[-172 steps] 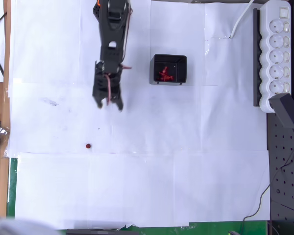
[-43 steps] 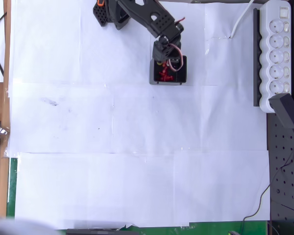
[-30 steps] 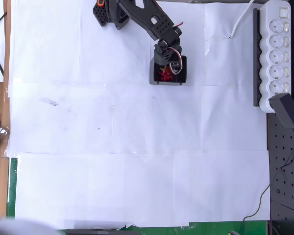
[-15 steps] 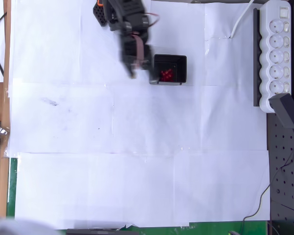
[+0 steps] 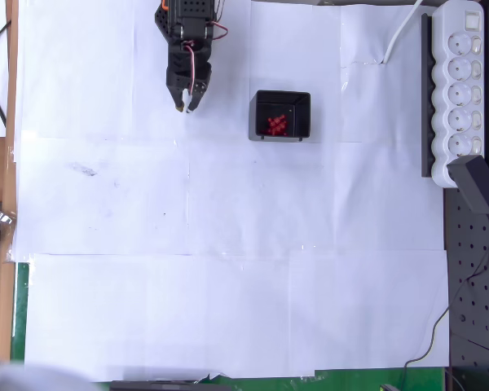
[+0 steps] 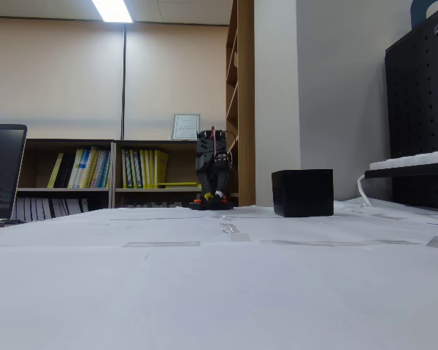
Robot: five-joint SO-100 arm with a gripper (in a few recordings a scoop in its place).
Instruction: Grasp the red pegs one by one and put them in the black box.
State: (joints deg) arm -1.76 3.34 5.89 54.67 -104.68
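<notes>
White paper sheets [image 5: 228, 244] cover the table, joined with clear tape, and a green mat [image 5: 20, 309] shows at their near left edge in the overhead view. At the far right lies a white power strip [image 5: 460, 90] with a row of sockets, a black adapter [image 5: 477, 183] plugged into its near end, and beside it a black pegboard [image 5: 477, 285]. In the fixed view, a low bookshelf [image 6: 124, 171] with books stands against the far wall, with a framed paper [image 6: 185, 126] on top of it.

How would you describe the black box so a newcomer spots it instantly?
In the overhead view, white paper covers the table, with a white power strip at right. Left of that strip sits the black box, the one square dark container, holding a cluster of red pegs.
</notes>
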